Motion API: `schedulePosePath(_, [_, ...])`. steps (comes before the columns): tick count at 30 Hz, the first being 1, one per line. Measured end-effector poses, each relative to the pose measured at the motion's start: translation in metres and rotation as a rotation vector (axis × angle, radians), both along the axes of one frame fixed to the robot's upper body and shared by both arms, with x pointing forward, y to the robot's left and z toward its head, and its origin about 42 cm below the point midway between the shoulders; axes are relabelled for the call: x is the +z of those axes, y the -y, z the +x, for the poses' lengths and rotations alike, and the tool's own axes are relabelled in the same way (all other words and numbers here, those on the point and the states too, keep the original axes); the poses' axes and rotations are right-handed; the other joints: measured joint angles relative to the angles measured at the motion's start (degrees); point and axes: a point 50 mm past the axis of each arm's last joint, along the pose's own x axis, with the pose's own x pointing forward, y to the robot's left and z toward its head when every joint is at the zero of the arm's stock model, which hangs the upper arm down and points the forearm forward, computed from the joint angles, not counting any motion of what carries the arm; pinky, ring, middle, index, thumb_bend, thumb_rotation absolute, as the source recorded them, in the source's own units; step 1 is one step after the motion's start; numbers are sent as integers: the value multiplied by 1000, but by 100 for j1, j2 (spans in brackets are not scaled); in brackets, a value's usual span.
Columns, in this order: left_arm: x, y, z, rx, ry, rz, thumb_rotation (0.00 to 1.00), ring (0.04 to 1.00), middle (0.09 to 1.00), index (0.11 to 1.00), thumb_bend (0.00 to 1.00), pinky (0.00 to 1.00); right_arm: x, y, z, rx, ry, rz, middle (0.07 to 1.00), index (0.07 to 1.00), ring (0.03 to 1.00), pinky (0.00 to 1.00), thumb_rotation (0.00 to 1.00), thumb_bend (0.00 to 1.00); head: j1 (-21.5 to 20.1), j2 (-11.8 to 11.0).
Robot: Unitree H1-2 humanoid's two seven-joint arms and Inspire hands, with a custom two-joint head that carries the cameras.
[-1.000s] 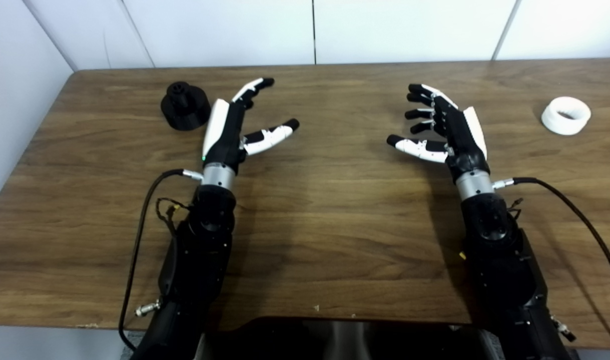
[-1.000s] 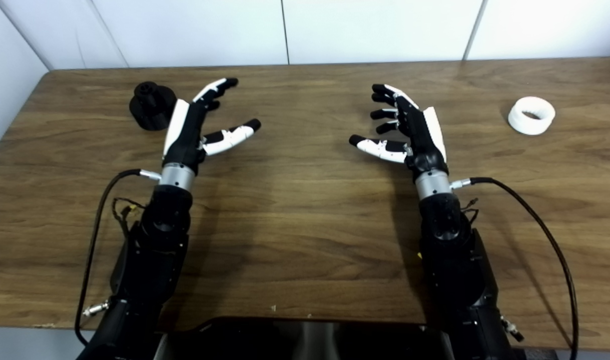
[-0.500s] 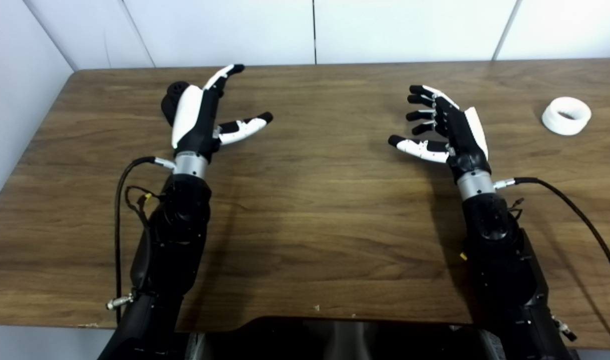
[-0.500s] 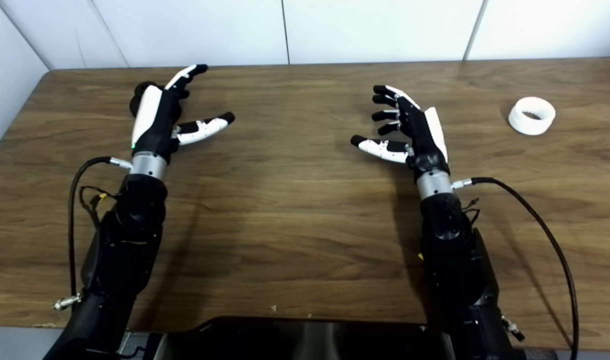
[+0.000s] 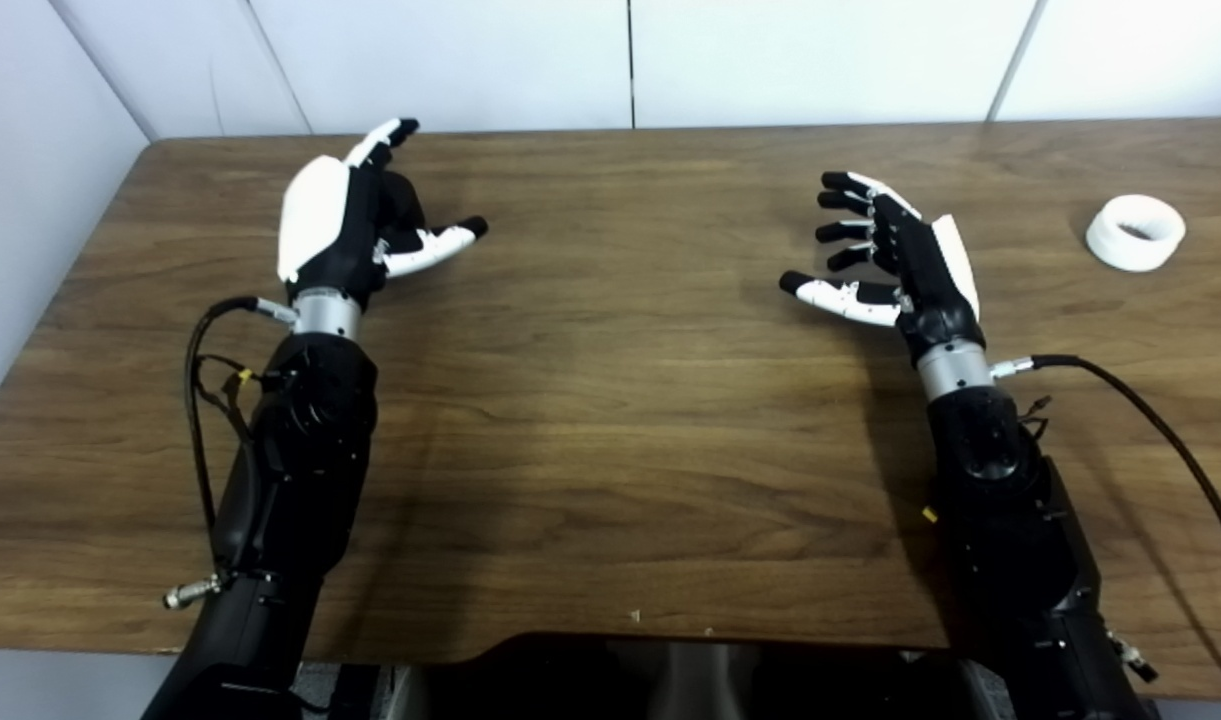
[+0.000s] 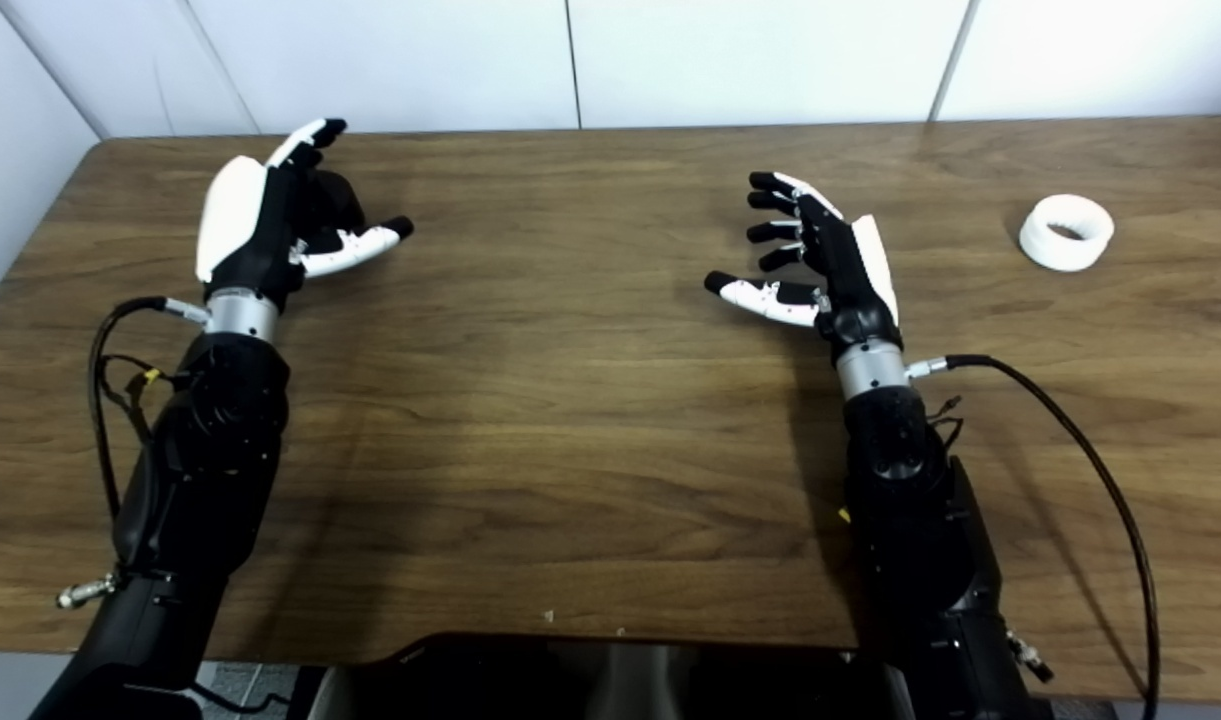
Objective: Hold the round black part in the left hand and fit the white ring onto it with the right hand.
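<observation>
The round black part [image 5: 402,203] stands at the table's far left, mostly hidden behind my left hand [image 5: 355,225]. That hand is open, its white back toward the camera, with the part between its spread fingers and thumb; whether they touch it I cannot tell. The white ring [image 5: 1135,232] lies flat at the far right of the table. My right hand [image 5: 890,260] hovers open right of centre, fingers curled loosely and thumb pointing left, well to the left of the ring and holding nothing.
The brown wooden table [image 5: 620,420] meets a white wall at the back and left. Black cables loop off both forearms, the right cable [image 5: 1150,420] over the table. A dark body panel [image 5: 670,675] covers the near edge.
My left hand has swung left and back across the table, from beside the black part to around it, now covering most of it. The right hand and the ring have stayed put.
</observation>
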Motion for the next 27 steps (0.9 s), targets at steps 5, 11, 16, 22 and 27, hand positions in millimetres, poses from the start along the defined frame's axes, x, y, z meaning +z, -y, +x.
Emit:
schedulePosePath(5, [2,-10,3,31,-7,21,349,911,908,870,781,879,0,3,0,-1,-1,-1,791,810,694,553,75,718,70,-18])
schedulePosePath(11, [1,-24,5,76,-6,67,364,933,924,864,806,923,0,6,0,0,-2,1,794,809,691,543,64,709,97,-26])
schedulePosePath(16, [3,-36,5,99,-3,89,350,947,935,854,818,950,1,7,1,1,-3,-3,791,806,688,551,64,713,97,-35])
schedulePosePath(22, [-1,-47,5,127,-21,104,348,983,968,861,829,957,1,7,1,1,-3,-1,791,804,688,545,64,706,88,-35])
schedulePosePath(27, [2,-56,5,150,-20,157,411,1000,999,873,865,985,1,7,1,1,-3,-3,793,802,688,542,63,707,79,-35])
